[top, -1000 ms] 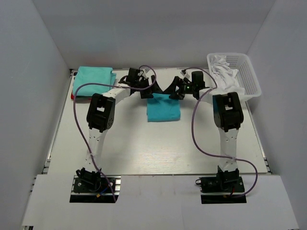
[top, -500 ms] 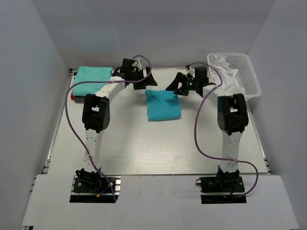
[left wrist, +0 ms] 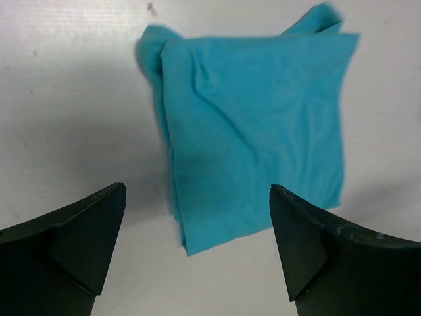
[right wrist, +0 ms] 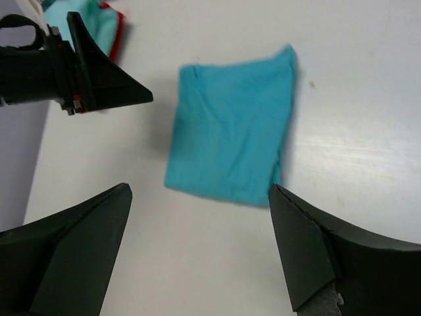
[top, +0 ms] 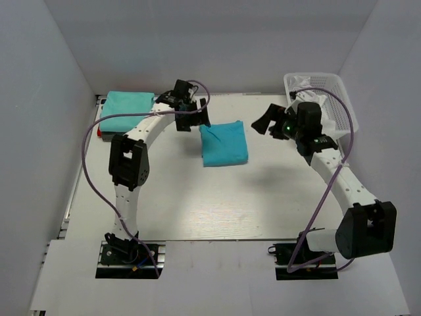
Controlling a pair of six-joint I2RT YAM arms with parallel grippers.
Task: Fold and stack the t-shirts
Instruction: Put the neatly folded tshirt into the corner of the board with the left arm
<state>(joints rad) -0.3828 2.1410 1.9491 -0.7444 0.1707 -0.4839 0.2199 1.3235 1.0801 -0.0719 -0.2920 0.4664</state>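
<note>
Now the folded turquoise t-shirt lies flat on the desk. Just left of it hangs the left hand, fingers apart, holding nothing. To its right is the right hand, likewise apart and empty. Paler folded t-shirts lie farther left.

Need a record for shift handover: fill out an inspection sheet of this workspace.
Surface: white table, no spills seen.
Job's things: folded turquoise t-shirt lies mid-table; paler teal stack at the far left corner.
Clutter: basket at the far right holding white cloth; red edge shows under the stack, cannot tell what it is.
Grippers: left gripper and right gripper both open and empty, either side of the t-shirt.
Cables: purple cables loop along both arms, none lying on the cloth.
Surroundings: plain white walls on three sides.
</note>
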